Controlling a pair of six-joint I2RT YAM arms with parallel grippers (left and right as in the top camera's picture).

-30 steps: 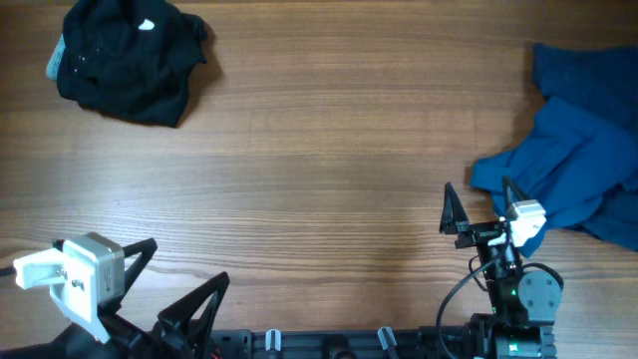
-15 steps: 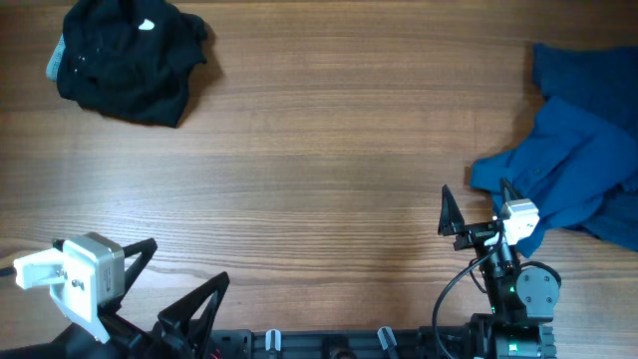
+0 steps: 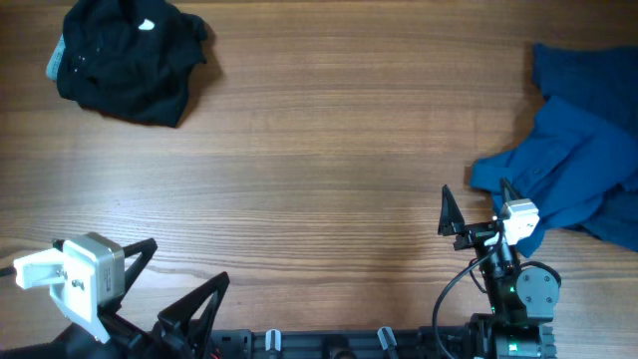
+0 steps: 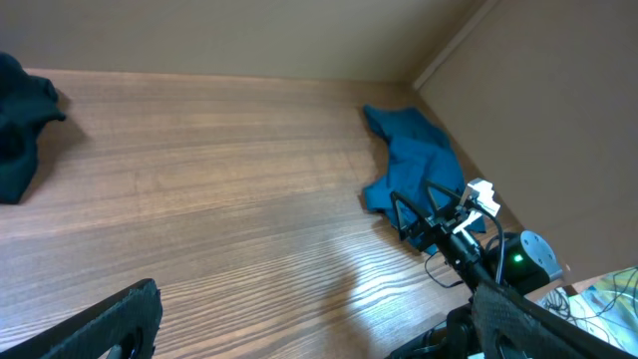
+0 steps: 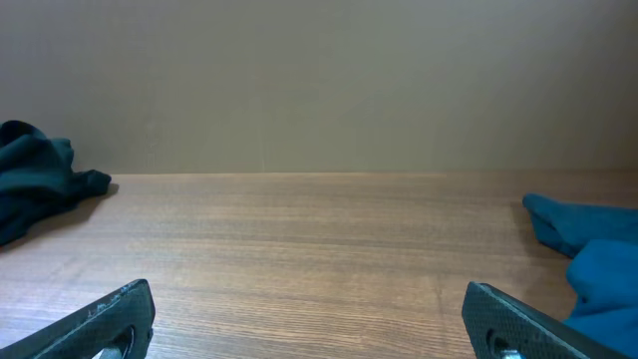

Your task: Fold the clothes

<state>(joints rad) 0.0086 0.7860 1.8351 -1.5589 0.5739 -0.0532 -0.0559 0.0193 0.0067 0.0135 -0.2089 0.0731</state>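
A crumpled blue garment (image 3: 578, 170) lies at the right edge of the table; it also shows in the left wrist view (image 4: 414, 160) and the right wrist view (image 5: 593, 259). A bunched black garment (image 3: 125, 55) lies at the far left corner, seen too in the left wrist view (image 4: 20, 125) and the right wrist view (image 5: 35, 184). My right gripper (image 3: 478, 204) is open and empty at the front right, just left of the blue garment. My left gripper (image 3: 184, 274) is open and empty at the front left edge, far from both garments.
The wooden table (image 3: 329, 150) spans the whole view. A plain wall (image 5: 319, 80) rises behind the far edge. The arm bases and cables (image 3: 508, 299) sit along the front edge.
The right gripper has barely moved. The garments and the left arm have not moved.
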